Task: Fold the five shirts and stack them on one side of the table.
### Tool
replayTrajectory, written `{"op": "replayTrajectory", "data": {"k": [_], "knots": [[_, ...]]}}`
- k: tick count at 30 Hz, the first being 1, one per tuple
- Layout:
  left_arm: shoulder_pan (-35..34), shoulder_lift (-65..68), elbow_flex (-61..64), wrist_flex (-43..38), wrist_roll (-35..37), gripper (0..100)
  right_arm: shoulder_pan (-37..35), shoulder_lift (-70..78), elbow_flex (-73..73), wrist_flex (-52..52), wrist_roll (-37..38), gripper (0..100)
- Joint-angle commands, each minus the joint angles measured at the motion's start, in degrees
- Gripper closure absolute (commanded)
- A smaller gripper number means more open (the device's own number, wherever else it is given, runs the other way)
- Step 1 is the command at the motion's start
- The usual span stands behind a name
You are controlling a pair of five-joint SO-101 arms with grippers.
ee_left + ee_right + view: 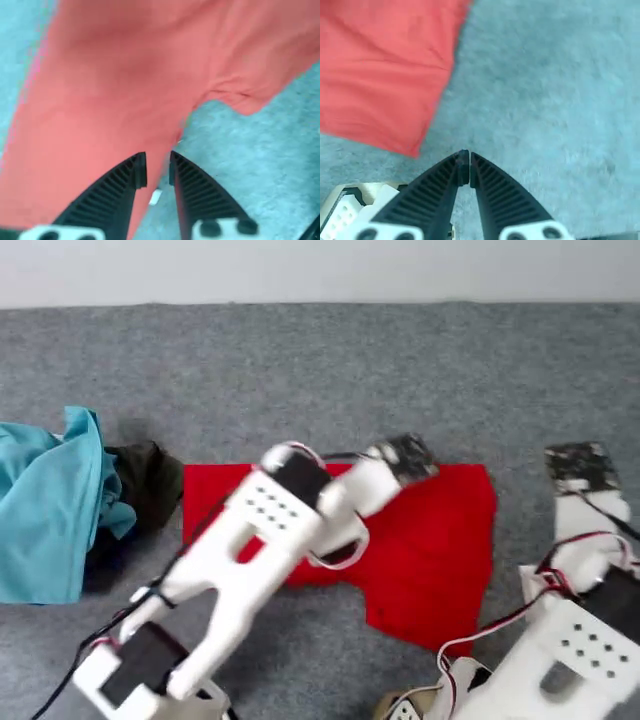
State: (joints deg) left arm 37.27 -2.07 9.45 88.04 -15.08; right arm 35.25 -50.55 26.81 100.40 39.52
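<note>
Red shirt (430,540) lies folded in half lengthwise at the middle of the grey bench (350,370), with a few soft creases. The left arm stretches across it from the near side, and the left gripper (405,455) sits over the shirt's near edge. Its wrist camera shows the left gripper (158,170) with jaws a little apart. The red shirt (125,75) lies under them, and I cannot see any cloth pinched between them.

The right gripper (575,465) stands over bare bench to the right of the shirt, apart from it. In its wrist camera the right gripper (466,165) has its jaws closed tip to tip on nothing, with a corner of the red shirt (380,65) to one side.

At the left edge of the bench a teal shirt (50,510) lies crumpled, with a dark garment (150,480) bunched against it. Both are well apart from either arm.
</note>
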Motion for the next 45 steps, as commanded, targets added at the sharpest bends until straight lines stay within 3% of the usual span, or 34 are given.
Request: {"op": "replayTrajectory", "data": {"k": [1,18,31,39,45], "knots": [[5.8,2.9,-3.2,-1.8,0.4,91,5.3,-1.8,-0.4,2.2,0.6,99.0],[19.3,23.1,-18.8,-1.4,0.4,81,7.2,-5.1,-0.1,2.2,0.6,99.0],[21.4,33.5,-19.0,-2.6,0.4,77,7.2,-4.7,-0.1,2.2,0.4,99.0],[21.3,38.0,-21.4,-4.8,0.1,96,7.1,-4.7,-0.1,2.2,0.4,99.0],[21.3,38.0,-29.3,-1.5,0.1,98,7.0,-4.7,-0.1,2.2,0.4,99.0]]}}
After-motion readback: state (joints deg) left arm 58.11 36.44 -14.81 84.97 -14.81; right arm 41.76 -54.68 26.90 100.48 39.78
